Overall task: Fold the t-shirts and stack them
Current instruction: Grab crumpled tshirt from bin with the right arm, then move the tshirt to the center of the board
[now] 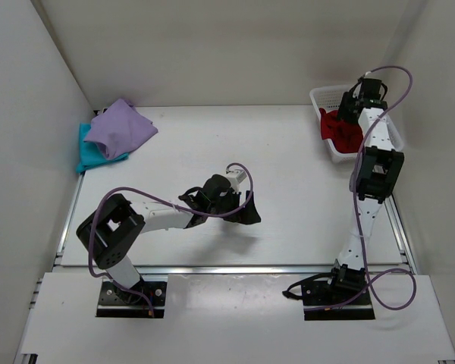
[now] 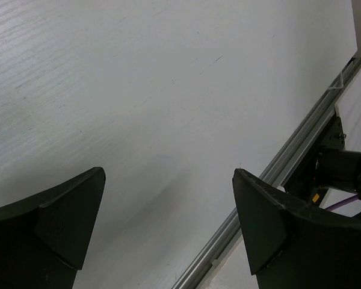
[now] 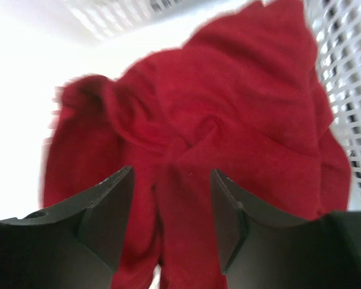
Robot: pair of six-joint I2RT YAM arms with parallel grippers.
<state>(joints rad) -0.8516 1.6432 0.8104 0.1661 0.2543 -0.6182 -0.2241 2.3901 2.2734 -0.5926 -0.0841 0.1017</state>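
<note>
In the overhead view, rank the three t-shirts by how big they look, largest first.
1. Lavender t-shirt: clearly the largest.
2 and 3. Dark red t-shirt and teal t-shirt: the patches showing look alike, and both are partly hidden, so I won't rank them.

White table (image 1: 288,163), plain white walls (image 1: 212,45)

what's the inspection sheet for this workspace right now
surface: white table, a few small scratches and specks seen
job's things: purple shirt lying on the teal shirt, far left corner; red shirt crumpled in the white basket, far right
clutter: nothing seen
grippers: left gripper open over the table; right gripper half open and closing just above the red shirt
cables: purple cables looped along both arms
surroundings: white walls on three sides, metal rail at the near edge
</note>
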